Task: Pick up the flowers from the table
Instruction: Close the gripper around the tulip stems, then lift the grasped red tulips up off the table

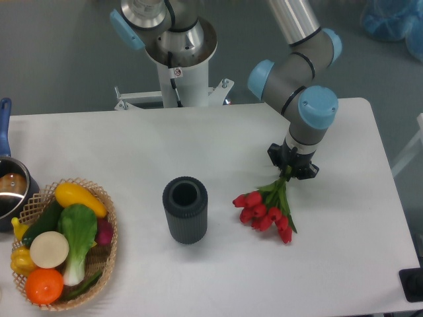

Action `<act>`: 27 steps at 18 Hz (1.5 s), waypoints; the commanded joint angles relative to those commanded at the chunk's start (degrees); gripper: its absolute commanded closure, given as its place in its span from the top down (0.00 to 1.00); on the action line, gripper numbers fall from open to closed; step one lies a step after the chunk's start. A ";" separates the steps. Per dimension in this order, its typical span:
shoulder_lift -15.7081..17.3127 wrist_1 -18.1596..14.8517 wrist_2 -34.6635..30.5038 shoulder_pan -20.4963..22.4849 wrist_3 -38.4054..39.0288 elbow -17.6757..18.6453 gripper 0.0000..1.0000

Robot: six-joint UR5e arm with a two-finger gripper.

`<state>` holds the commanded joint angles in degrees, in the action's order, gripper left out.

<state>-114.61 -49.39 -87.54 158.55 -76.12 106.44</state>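
Note:
The flowers, a small bunch of red tulip buds with green stems and leaves, are at the right of the white table. The buds point toward the front left and the stems run up to the back right. My gripper is seen from above at the stem ends and appears shut on the stems; its fingertips are hidden under the wrist. I cannot tell whether the buds rest on the table or hang just above it.
A dark ribbed cylinder stands upright left of the flowers. A wicker basket of vegetables and fruit sits at the front left. A pot with a blue handle is at the left edge. The robot base stands behind the table.

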 joint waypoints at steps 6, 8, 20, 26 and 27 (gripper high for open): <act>0.26 -0.09 2.45 -0.09 0.09 -1.84 0.11; 0.70 -0.26 3.16 0.17 0.09 -3.51 0.11; 3.51 -0.62 23.89 0.97 9.75 -14.67 0.11; 5.89 -0.53 29.79 2.11 13.80 -16.09 0.11; 5.89 -0.44 29.79 2.11 13.80 -16.17 0.11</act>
<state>-108.72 -49.83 -57.74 160.66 -62.31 90.26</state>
